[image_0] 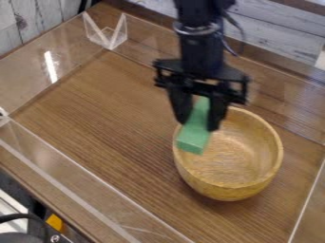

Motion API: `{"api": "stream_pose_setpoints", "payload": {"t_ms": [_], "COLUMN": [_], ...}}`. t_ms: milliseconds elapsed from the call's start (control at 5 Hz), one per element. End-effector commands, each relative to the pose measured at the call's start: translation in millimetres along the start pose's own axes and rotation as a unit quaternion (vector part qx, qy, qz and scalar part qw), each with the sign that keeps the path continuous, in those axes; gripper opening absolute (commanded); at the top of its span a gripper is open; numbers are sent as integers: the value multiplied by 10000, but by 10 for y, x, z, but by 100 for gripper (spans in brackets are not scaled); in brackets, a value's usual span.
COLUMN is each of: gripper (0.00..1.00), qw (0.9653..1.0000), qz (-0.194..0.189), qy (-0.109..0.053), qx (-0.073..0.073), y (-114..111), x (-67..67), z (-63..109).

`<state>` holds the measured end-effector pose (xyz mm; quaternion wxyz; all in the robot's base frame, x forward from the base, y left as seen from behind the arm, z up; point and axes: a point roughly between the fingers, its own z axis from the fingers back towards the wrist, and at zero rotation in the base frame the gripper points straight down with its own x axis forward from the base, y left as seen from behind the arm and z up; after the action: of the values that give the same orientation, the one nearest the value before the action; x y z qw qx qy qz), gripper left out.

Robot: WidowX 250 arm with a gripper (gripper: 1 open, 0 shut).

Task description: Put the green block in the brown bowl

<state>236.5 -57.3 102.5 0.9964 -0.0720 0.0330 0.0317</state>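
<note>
Bright, even light; pale glare streaks on wooden tabletop (95,142); arm (203,47) slightly blurred.

Bowl wall (235,198) near side is unobstructed; the arm (200,47) blocks above its far rim.
</note>
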Motion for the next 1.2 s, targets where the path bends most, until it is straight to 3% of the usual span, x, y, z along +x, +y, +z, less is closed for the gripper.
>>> {"api": "stream_pose_setpoints", "payload": {"t_ms": [0, 1000], "gripper": [0, 0], "qw": [9995, 9972], "qz": [-117, -481], "qy": [-288, -523], "qx": [-75, -229], "y": [-189, -275], "x": [-3, -43], "z": [79, 42]}}
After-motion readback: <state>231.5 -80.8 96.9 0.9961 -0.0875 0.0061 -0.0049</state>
